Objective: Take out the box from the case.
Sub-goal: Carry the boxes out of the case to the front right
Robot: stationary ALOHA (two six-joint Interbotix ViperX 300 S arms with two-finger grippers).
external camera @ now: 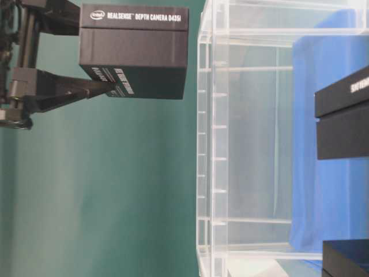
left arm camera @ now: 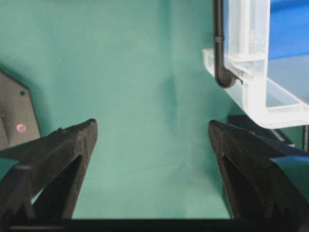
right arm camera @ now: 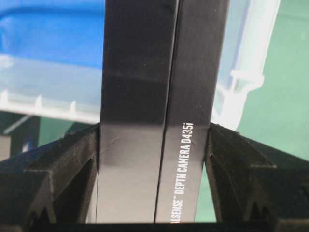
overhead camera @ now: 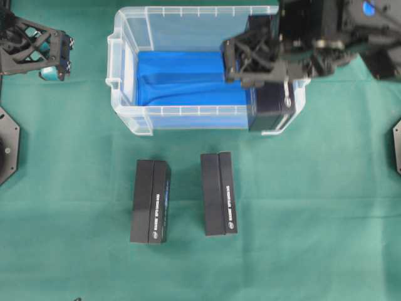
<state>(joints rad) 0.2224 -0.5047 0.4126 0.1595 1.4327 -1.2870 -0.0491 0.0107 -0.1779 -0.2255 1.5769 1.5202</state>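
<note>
The case [overhead camera: 188,111] is a clear plastic bin at the back middle of the green cloth, with a blue sheet [overhead camera: 182,78] on its floor. My right gripper [overhead camera: 263,72] is shut on a black box [overhead camera: 272,103] over the case's right end. In the right wrist view the box [right arm camera: 145,72] fills the gap between both fingers of the gripper [right arm camera: 154,140]. The table-level view shows the box [external camera: 132,52] lifted clear of the case's rim [external camera: 203,144]. My left gripper [overhead camera: 55,66] hangs open and empty at the far left, and the left wrist view shows only cloth between its fingers [left arm camera: 152,130].
Two more black boxes [overhead camera: 150,200] [overhead camera: 219,193] lie side by side on the cloth in front of the case. Black base plates sit at the left edge [overhead camera: 7,144] and the right edge [overhead camera: 396,147]. The case's corner [left arm camera: 270,104] is close to my left gripper.
</note>
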